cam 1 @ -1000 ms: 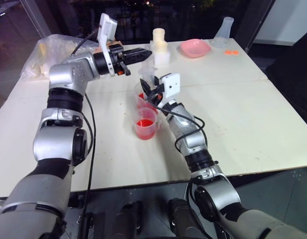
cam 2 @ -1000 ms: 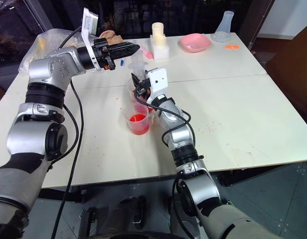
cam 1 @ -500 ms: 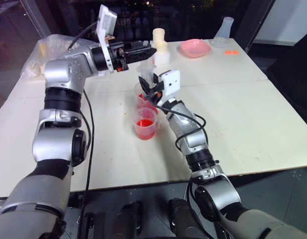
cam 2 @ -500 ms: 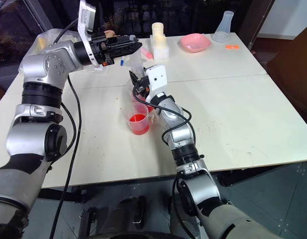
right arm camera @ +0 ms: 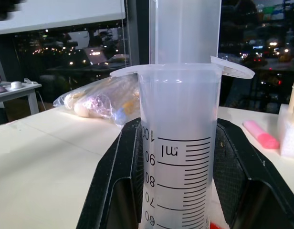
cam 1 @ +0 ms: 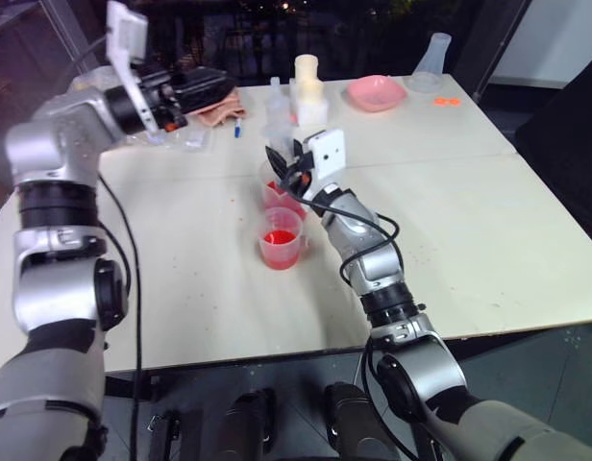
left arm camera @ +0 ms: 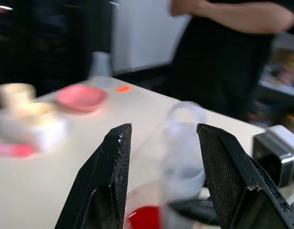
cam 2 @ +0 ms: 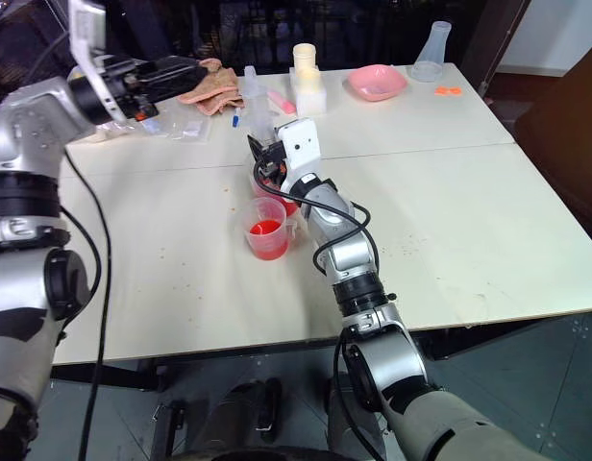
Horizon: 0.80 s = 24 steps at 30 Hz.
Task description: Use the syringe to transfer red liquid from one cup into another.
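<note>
The table (cam 1: 488, 221) is carrying the whole setup: two clear cups near its middle, w/ a pink bowl (cam 1: 376, 92), a cream block stack (cam 1: 307, 88), a flask (cam 1: 431, 58) and a rag (cam 2: 208, 82) along the far edge.

The left gripper (cam 2: 171, 72) is hanging off to the robot's left over the far-left corner, well apart from the cups, fingers (left arm camera: 111, 162) spread w/ nothing between them. The right gripper (cam 1: 282, 165) is sitting over the far cup (cam 1: 277, 192), pinching the syringe (right arm camera: 180, 143). Its barrel is standing upright between the black pads, plunger sticking up out of the top. The lower end is going down into that far cup; the tip itself is hidden, so can't tell how deep it's sitting.

Red liquid (cam 1: 278, 237) is showing in the near cup (cam 1: 281, 240) and in the far one too.

Judging by this, the step in hand is lifting the syringe out of the far cup with the right arm. To do it well: right arm keeping the barrel vertical and steady, tip rising clear of the liquid, not dragging the cup. The left needs to be staying clear to the left while the right arm is lifting the syringe, since any sideways pull is likely tipping the light cup or spilling.
</note>
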Motion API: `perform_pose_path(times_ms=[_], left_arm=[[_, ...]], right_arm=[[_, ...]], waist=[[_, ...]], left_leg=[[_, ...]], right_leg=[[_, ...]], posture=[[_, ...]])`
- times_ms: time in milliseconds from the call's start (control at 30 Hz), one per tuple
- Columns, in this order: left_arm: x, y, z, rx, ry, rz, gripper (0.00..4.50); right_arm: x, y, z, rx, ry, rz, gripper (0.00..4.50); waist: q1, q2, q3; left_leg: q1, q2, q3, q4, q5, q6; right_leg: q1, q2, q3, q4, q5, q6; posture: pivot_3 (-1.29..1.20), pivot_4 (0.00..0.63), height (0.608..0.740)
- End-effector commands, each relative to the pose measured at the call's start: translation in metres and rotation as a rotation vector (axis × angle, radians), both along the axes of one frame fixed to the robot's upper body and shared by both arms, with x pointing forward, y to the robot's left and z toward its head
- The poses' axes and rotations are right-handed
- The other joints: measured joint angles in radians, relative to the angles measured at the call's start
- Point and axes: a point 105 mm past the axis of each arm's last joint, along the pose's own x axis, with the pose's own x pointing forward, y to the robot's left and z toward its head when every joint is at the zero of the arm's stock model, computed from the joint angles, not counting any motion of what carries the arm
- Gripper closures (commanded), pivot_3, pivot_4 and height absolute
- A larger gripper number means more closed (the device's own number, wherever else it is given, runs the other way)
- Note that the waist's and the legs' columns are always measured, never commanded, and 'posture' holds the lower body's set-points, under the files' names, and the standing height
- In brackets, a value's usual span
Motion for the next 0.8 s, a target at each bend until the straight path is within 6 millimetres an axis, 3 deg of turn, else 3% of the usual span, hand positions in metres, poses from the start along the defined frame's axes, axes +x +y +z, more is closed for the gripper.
perform_pose_path(times_ms=[33,167,400,633,800], left_arm=[[-0.010,0.018,0.011,-0.013,-0.040,0.044,2.19],[-0.016,0.030,0.005,-0.011,-0.027,0.089,2.19],[-0.014,0.015,0.000,-0.012,-0.019,0.071,2.19],[-0.005,-0.005,0.011,-0.009,-0.023,0.012,2.19],[-0.008,-0.021,0.025,-0.011,-0.038,-0.054,2.19]], right_arm=[[-0.007,0.002,0.037,0.040,-0.109,0.019,3.15],[-0.014,-0.004,0.065,0.073,-0.157,0.026,3.15],[-0.044,-0.010,0.097,0.081,-0.189,0.123,3.15],[-0.085,-0.007,0.100,0.092,-0.102,0.341,3.15],[-0.099,-0.004,0.083,0.040,-0.085,0.382,3.15]], waist=[[0.000,0.000,0.000],[0.002,0.000,0.000],[0.003,0.000,0.000],[0.008,0.000,0.000],[0.007,0.000,0.000]], left_leg=[[0.000,0.000,-0.001,0.000,0.000,0.000],[0.000,0.000,-0.001,0.000,0.000,0.000],[0.000,0.000,-0.001,0.000,0.000,0.000],[0.000,0.000,-0.001,0.000,0.000,0.000],[0.000,0.000,0.000,0.000,0.000,0.000]], right_leg=[[0.000,0.000,0.000,0.000,0.000,0.000],[0.000,0.000,0.000,0.000,0.000,0.000],[0.000,-0.001,0.000,0.000,0.000,0.000],[0.000,-0.001,-0.001,0.000,0.000,0.000],[0.000,-0.001,-0.001,0.000,0.000,0.000]], posture=[[0.00,0.150,0.740],[0.00,0.150,0.740],[0.00,0.150,0.740],[0.00,0.150,0.740],[0.00,0.150,0.740]])
